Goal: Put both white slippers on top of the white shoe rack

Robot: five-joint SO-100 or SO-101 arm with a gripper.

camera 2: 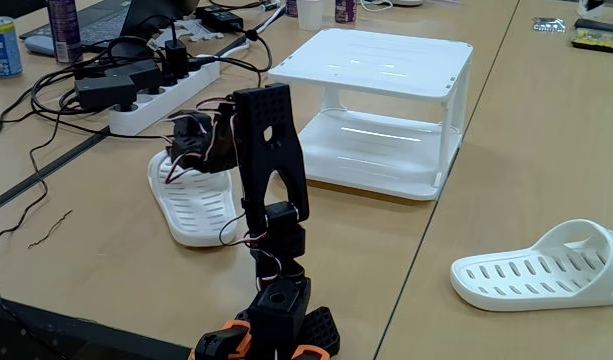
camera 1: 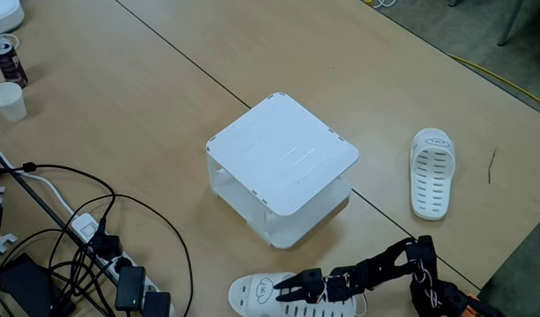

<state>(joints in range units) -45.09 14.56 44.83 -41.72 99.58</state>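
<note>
White slippers (camera 1: 432, 173) lie flat, long axes roughly perpendicular, rack (camera 1: 283, 154) between.

Bright, even overhead light, soft shadows, mild glare on the white shoe rack (camera 2: 381, 65).

A pale wooden tabletop (camera 1: 120, 106), crossed by a thin dark seam, carries a tangle of black cables (camera 1: 67, 233) that runs into a white power strip (camera 2: 151, 105) loaded with black plug adapters (camera 2: 126, 78). Near the table's far corner a small white paper cup (camera 1: 9, 99) stands beside a dark drink can (camera 1: 7, 58), and in another fixed view a blue can (camera 2: 1, 45) sits near a tall purple one (camera 2: 64, 25). Off the table edge, a yellow cable (camera 1: 503, 75) trails across grey carpet (camera 1: 481, 35).
</note>
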